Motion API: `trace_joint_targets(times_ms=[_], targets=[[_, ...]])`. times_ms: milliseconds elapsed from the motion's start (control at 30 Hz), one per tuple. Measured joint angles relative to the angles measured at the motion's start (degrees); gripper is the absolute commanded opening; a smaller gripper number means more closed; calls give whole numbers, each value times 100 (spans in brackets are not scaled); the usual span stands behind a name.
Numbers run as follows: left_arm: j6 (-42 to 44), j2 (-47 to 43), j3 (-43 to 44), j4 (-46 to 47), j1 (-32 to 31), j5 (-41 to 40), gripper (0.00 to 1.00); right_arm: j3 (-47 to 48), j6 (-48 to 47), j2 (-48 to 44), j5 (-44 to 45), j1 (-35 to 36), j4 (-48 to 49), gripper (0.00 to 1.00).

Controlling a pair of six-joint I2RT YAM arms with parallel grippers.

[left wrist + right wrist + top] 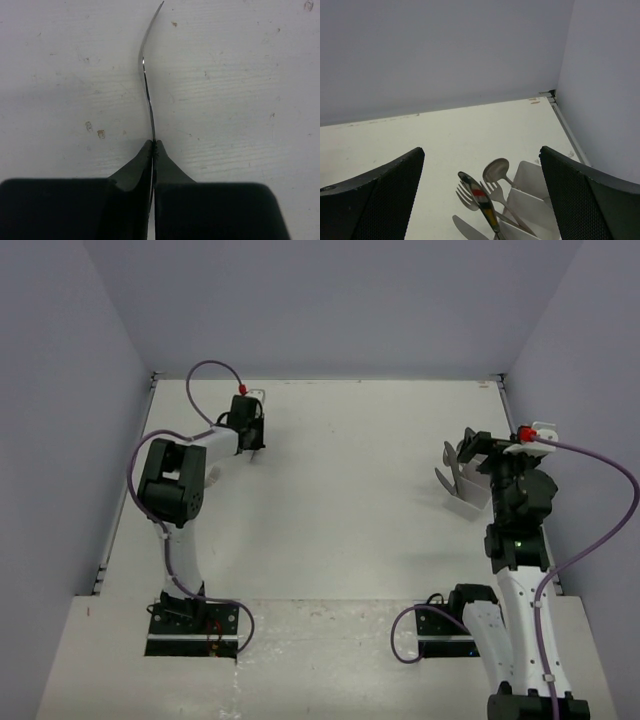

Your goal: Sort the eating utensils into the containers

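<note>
Table [350, 490] from above: left gripper [250, 443] left of centre, right gripper [465, 455] at the container [470, 502]. Left wrist: fingers [135, 170] pinch a thin utensil [146, 90] edge-on; so narrow a hold could let it swivel or slip. Right wrist: fingers [385, 185] spread wide above the stored forks [495, 192] and spoon [496, 170].

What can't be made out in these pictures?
- Left wrist: held utensil, edge-on in the left gripper; fork or spoon unclear, gripped end hidden by the jaws.
- Right wrist: container and sorted utensils cut off by the bottom edge.
- Top external: right arm covers part of the container.
</note>
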Motion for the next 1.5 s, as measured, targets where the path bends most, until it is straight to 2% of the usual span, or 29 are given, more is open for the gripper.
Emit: trace_joint_targets(times_ms=[133,233,400,567,700,867,1000,1100,1167,1200,1233,1300,1367,1500], targets=[[13,-179,-262,181,24,564,0,42,107,-44,-225,0,-120,99],[-20,-734,-782,245,7,1360,0,188,310,114,-1029,-4,-234,99],[-210,-2640,-1847,1095,-256,2490,0,103,776,457,-2625,260,-144,99],[-579,-4223,-2380,2487,-859,3547,0,-258,1405,933,-3353,1309,487,99],[-953,-4551,-2640,3123,-1320,4092,0,-415,2162,1558,-3783,2240,1637,99],[-1491,-4612,-3101,3534,-1567,4395,0,-415,2953,1998,-3705,2702,2907,99],[-1705,-4636,-3165,3733,-1856,4487,0,-396,3318,2205,-3456,2946,3473,95],[-1858,-4688,-3167,3965,-2015,4566,0,-326,3447,2365,-3226,3121,3609,89],[-1926,-4741,-3167,4100,-2096,4575,0,-293,3526,2448,-3086,3189,3672,79],[-1943,-4765,-3167,4142,-2124,4575,0,-291,3563,2474,-3036,3213,3705,71],[-1978,-4789,-3167,4183,-2162,4564,0,-291,3589,2487,-2970,3226,3716,52],[-2031,-4811,-3169,4236,-2236,4476,0,-291,3705,2505,-2883,3259,3810,37],[-2061,-4809,-3180,4234,-2262,4398,0,-284,3764,2496,-2857,3327,3932,28],[-2068,-4809,-3182,4234,-2295,4315,0,-282,3779,2496,-2837,3355,4085,23]])
